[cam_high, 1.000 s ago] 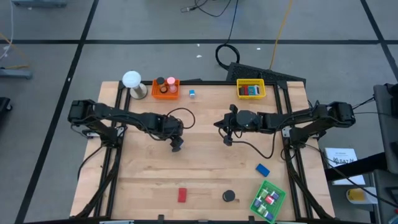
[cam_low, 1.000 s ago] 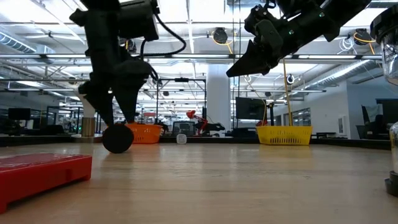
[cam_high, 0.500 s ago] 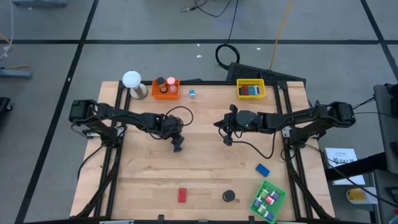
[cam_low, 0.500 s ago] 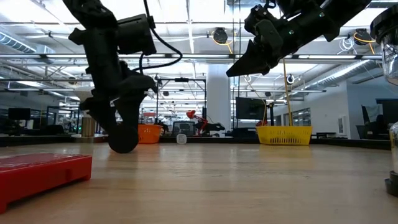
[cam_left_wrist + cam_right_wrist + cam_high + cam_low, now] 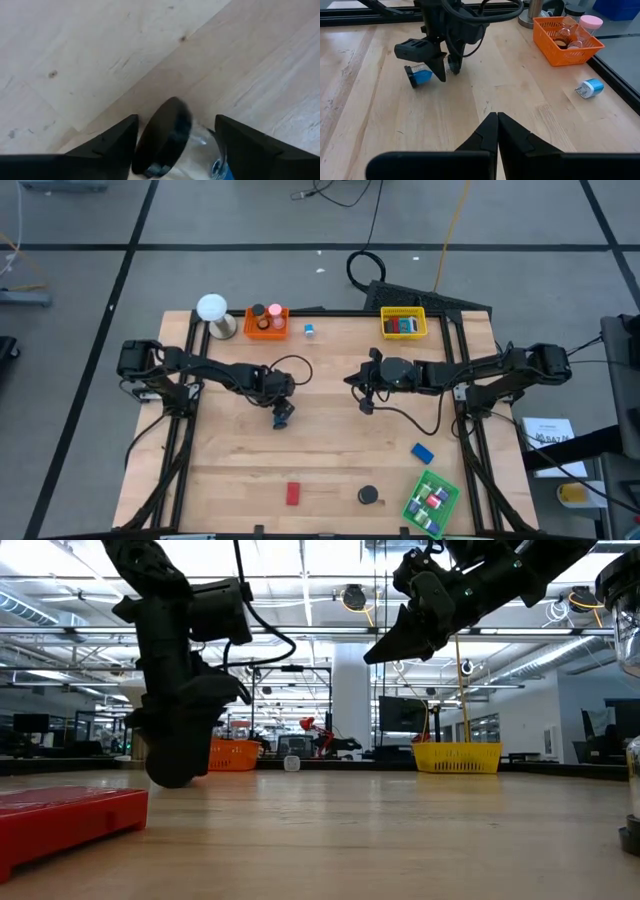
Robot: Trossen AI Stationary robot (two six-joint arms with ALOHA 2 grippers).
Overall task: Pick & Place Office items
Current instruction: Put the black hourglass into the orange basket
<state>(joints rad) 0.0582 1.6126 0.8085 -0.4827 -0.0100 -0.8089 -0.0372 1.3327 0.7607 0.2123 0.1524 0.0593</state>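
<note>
Left wrist view has my left gripper [image 5: 172, 145] straddling the black-lidded clear bottle lying on its side, fingers wide, so it may roll away; right gripper [image 5: 496, 131] pinched closed.

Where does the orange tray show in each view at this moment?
High view: orange tray at the table's far edge, beside the white ball.
Low view: tray in the background, just right of the left gripper.
Left wrist view: not in it.
Right wrist view: tray at upper right.
Shared landmark: the left gripper.
</note>
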